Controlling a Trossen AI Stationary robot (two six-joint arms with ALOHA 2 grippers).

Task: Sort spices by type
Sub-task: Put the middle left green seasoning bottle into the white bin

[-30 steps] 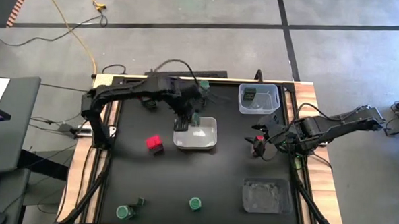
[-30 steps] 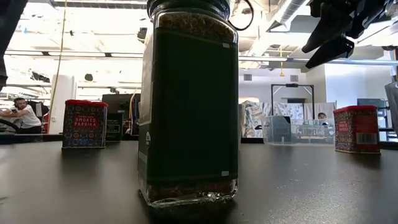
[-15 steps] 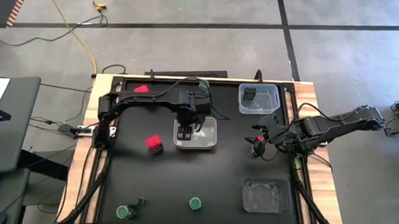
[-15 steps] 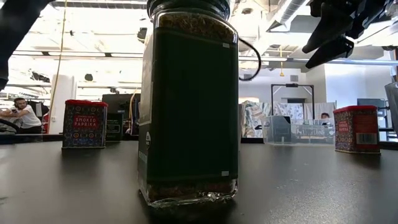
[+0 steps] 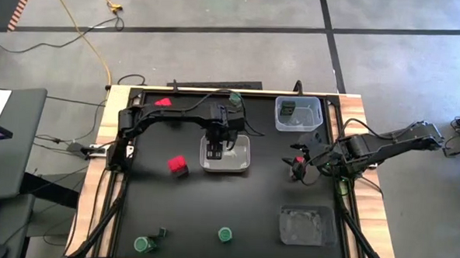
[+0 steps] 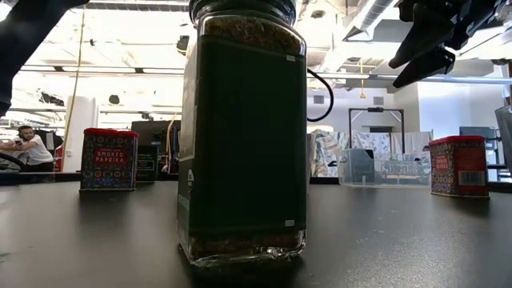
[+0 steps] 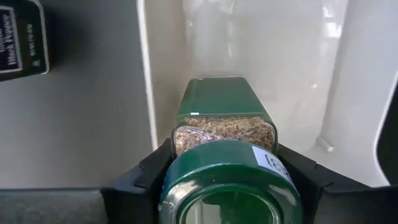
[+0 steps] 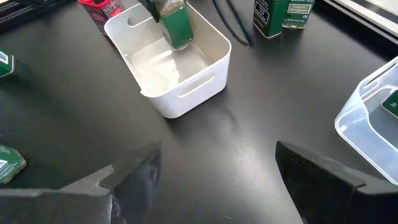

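A green-lidded spice jar point(image 7: 225, 112) with a green label hangs inside the white bin point(image 5: 240, 162) at the table's middle, and my left gripper point(image 5: 214, 148) is shut on it, pointing down. The right wrist view shows the jar point(image 8: 177, 25) slightly tilted within the bin point(image 8: 186, 93); whether its bottom touches the floor I cannot tell. Right of the bin, my right gripper point(image 8: 214, 180) stands open and raised over the table, with nothing between its fingers. A red tin point(image 5: 296, 159) stands close by it. My left gripper pinches the jar just under its green lid point(image 7: 227, 186), one finger point(image 7: 146, 177) on each side. The fingers come from above, pointing down. The jar hangs below them, lid up, its body down inside the white bin.
A clear tray point(image 5: 298, 113) with a dark tin stands at the far right, a grey tray point(image 5: 307, 226) at the near right. A red box point(image 5: 178, 166) lies left of the bin. Two green-lidded jars point(image 5: 224, 235) point(image 5: 143, 243) stand near the front edge, another jar point(image 5: 234, 98) at the back.
My left gripper has come down over the white bin and tipped until it points straight down. It has carried the jar down into the bin while keeping hold of it.
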